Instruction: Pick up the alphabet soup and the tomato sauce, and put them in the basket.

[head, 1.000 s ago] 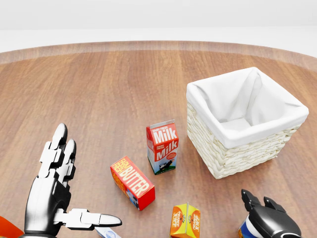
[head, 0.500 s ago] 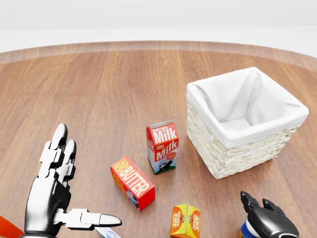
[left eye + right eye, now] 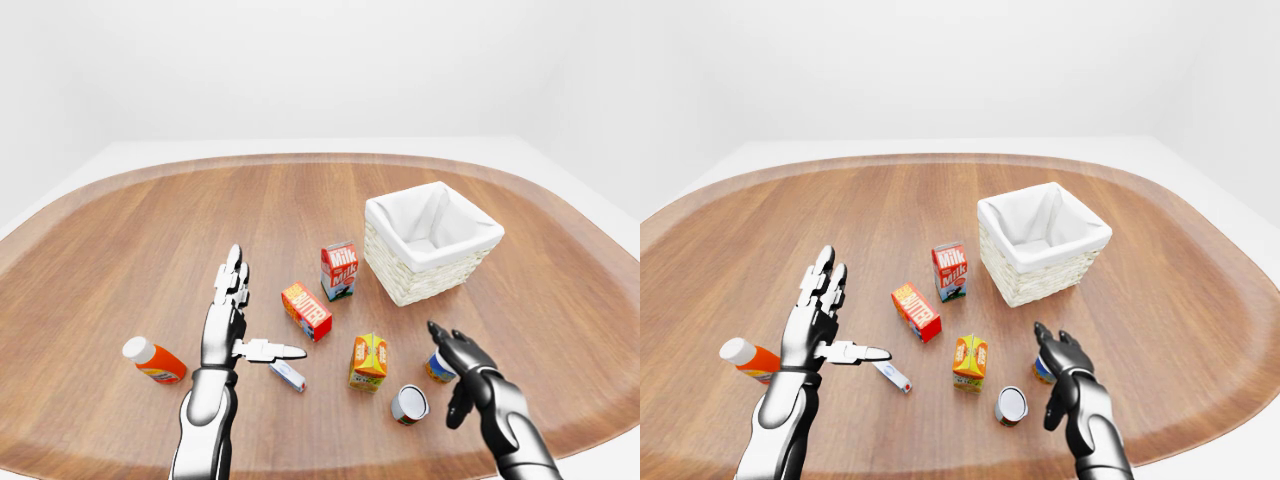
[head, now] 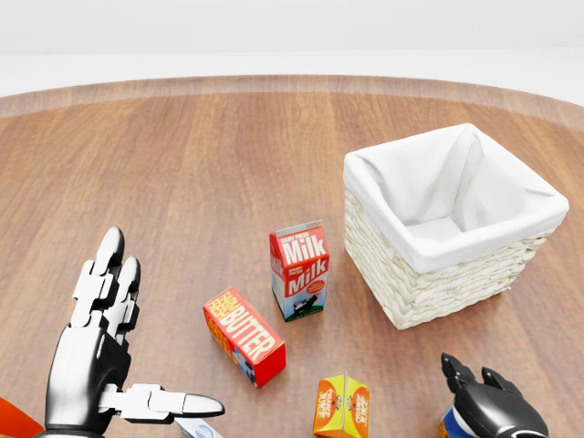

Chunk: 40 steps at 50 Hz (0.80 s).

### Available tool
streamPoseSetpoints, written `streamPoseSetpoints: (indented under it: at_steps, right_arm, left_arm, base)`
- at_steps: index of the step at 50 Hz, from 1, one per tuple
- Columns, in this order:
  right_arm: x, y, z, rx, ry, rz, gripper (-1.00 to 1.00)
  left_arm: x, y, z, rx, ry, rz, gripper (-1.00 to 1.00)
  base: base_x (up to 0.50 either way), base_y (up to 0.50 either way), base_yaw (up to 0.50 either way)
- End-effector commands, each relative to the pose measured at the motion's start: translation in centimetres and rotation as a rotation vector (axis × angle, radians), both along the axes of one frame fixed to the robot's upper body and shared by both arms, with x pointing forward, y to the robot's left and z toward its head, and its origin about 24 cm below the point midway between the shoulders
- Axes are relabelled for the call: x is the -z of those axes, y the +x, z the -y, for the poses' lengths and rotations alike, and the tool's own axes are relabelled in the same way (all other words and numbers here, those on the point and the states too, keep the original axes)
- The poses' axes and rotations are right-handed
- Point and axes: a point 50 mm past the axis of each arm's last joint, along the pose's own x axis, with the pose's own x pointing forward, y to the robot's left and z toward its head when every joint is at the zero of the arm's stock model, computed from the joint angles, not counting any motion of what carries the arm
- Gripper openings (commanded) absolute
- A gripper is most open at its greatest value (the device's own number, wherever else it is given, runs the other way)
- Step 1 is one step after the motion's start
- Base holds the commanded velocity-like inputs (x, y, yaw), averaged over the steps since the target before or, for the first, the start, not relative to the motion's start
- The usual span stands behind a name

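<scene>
A broad oval table point(image 3: 120, 240) of glossy brown wood grain fills the views, set in a plain white room. The right hand point(image 3: 455, 352), dark and glossy, reaches in at the lower right of the left-eye view with its fingers spread open, closed on nothing; its fingertips stand right at an upright can with a blue and orange label point(image 3: 436, 368), though contact cannot be told, nor can the label be read. Just to the left of that can a second can point(image 3: 409, 404) lies on its side, its silver round end facing the camera; which one is the soup and which the sauce cannot be told. The left hand point(image 3: 232, 320), silver and black, is held flat and wide open with fingers pointing up the view and thumb stuck out rightward, holding nothing. Below its thumb lies a small white tube point(image 3: 288, 376). Further out stand an orange juice carton point(image 3: 369, 361), a red butter box point(image 3: 307, 311) and a red-and-white milk carton point(image 4: 298, 269). A red bottle with a white cap point(image 3: 153, 361) lies at the left. The square wicker basket point(image 4: 429, 290) with white cloth lining sits to the right of the milk.
</scene>
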Motion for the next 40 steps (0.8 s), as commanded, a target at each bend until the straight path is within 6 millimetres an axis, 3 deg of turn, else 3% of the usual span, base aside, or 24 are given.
streamPoseSetpoints:
  at_steps: [1,25,27,28,29,30,40]
  right_arm:
    - [0.1,-0.1,-0.1,-0.001,0.004,-0.001,1.00]
    - [1.1,-0.3,0.1,0.015,0.010,-0.018,1.00]
    - [1.0,-0.3,0.1,0.014,0.010,-0.016,-0.36]
    - [1.0,-0.3,0.1,0.013,0.009,-0.014,-0.60]
    - [1.0,-0.2,0.1,0.014,0.010,-0.012,-0.71]
    - [1.0,-0.3,0.0,0.012,0.009,-0.013,-1.00]
    - [1.2,-0.3,0.0,0.017,0.013,-0.013,-1.00]
  left_arm:
    - [-0.1,0.2,-0.3,-0.038,0.012,0.007,1.00]
    - [-0.1,0.2,-0.3,-0.038,0.012,0.007,1.00]
    - [-0.1,0.2,-0.3,-0.038,0.012,0.007,1.00]
    - [-0.1,0.2,-0.3,-0.038,0.012,0.007,1.00]
    - [-0.1,0.2,-0.3,-0.039,0.012,0.007,1.00]
    - [-0.1,0.2,-0.3,-0.038,0.012,0.007,1.00]
    - [-0.1,0.2,-0.3,-0.038,0.013,0.007,1.00]
  base:
    - [0.00,0.00,0.00]
    - [0.00,0.00,0.00]
    - [0.00,0.00,0.00]
    - [0.00,0.00,0.00]
    - [0.00,0.00,0.00]
    - [0.00,0.00,0.00]
    - [0.00,0.00,0.00]
